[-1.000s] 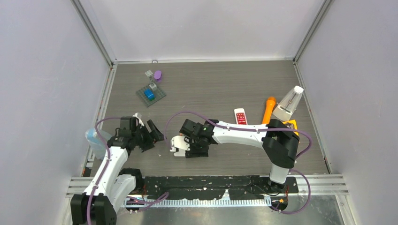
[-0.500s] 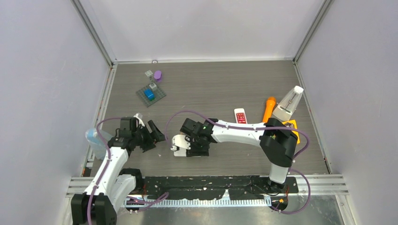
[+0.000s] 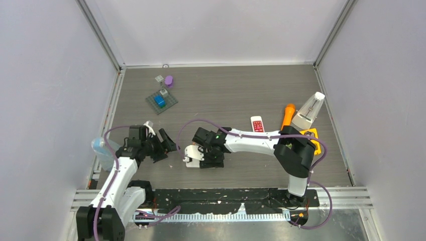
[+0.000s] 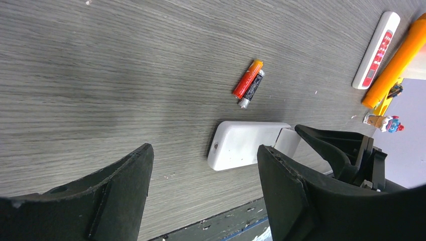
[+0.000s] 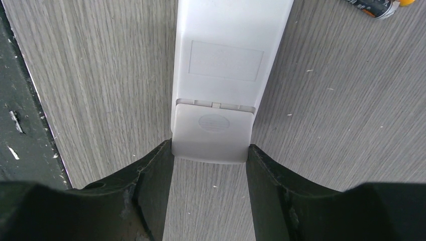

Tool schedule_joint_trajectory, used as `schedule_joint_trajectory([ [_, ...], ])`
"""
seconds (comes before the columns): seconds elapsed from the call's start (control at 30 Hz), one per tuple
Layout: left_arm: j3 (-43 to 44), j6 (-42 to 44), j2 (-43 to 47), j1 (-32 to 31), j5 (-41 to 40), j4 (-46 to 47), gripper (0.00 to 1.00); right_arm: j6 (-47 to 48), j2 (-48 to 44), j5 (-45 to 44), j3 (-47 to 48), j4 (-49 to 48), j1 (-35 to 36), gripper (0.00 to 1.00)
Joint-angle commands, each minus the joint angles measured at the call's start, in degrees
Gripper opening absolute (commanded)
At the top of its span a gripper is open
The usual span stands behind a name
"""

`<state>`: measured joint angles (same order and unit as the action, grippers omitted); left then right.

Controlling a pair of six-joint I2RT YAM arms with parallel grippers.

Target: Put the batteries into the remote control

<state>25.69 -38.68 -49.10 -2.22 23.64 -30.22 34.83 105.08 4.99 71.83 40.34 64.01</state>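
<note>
A white remote control (image 3: 190, 152) lies face down on the table, its battery cover (image 5: 212, 131) closed at the near end; it also shows in the left wrist view (image 4: 246, 144). My right gripper (image 5: 210, 149) is shut on the cover end of the remote, one finger touching each side. Two batteries lie side by side just beyond the remote: one red-orange (image 4: 247, 78), one dark (image 4: 253, 89). One battery tip shows in the right wrist view (image 5: 376, 6). My left gripper (image 4: 205, 150) is open and empty, just left of the remote (image 3: 168, 141).
A second white-and-red remote (image 3: 257, 124), an orange tube (image 3: 288, 116) and a white metronome (image 3: 310, 111) sit at the right. A grey baseplate with a blue brick (image 3: 161, 102) and a purple piece (image 3: 169, 80) lie at the back left. A blue bottle (image 3: 100, 148) stands by the left arm.
My right arm's elbow has shifted slightly left while its gripper stays on the remote. My left gripper has edged slightly toward the remote.
</note>
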Motion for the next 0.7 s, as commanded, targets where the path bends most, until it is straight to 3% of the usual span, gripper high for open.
schedule_joint_trajectory([
  [0.0,0.13,0.4,-0.58,0.36,1.41,2.38,0.76,1.02,0.31,-0.08,2.01,-0.82,-0.03,0.33],
  [0.53,-0.67,0.14,-1.82,0.37,3.94,3.89,0.76,0.07,1.54,2.47,3.74,-1.03,-0.28,0.37],
  [0.67,-0.68,0.09,-1.94,0.38,4.18,4.07,0.76,-0.2,1.98,2.29,3.75,-0.87,-0.36,0.42],
])
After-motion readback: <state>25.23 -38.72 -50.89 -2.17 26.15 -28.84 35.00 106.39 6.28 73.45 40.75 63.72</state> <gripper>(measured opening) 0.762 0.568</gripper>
